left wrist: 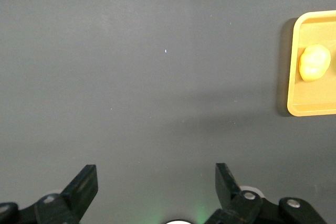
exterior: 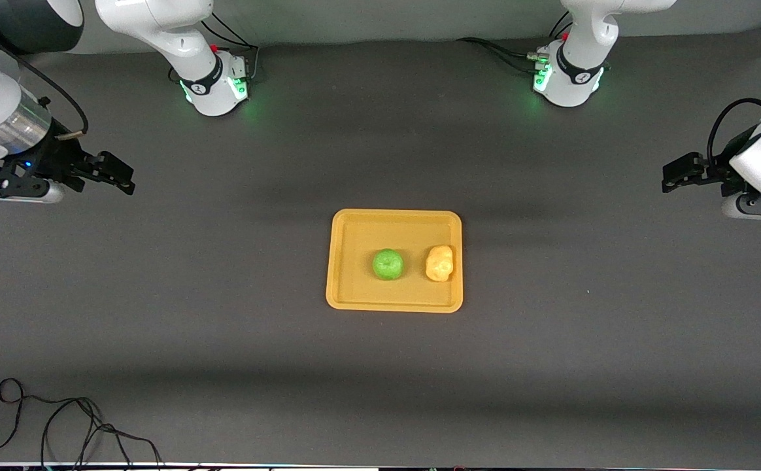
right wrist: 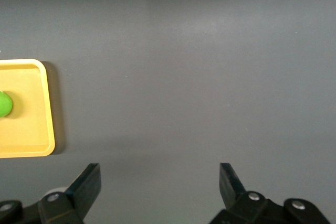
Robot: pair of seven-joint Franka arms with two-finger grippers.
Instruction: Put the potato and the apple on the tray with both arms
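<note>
Front view: apple (exterior: 388,264) and potato (exterior: 439,263) on tray (exterior: 354,226), well clear of left gripper (left wrist: 156,182) and right gripper (right wrist: 159,181), both spread, empty, over bare desk (exterior: 223,366). Risk: potato near rim, rolls off if tray bumped.

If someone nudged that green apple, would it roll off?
The apple looks round and smooth, so it would probably roll easily. The tray has a low raised rim that might stop a gentle roll. The potato beside it could also block it.

In the left wrist view the tray (left wrist: 294,66) runs off the picture's edge well ahead of the left gripper (left wrist: 156,182), hiding the apple. In the right wrist view only a sliver of apple (right wrist: 4,103) shows ahead of the right gripper (right wrist: 160,182).
</note>
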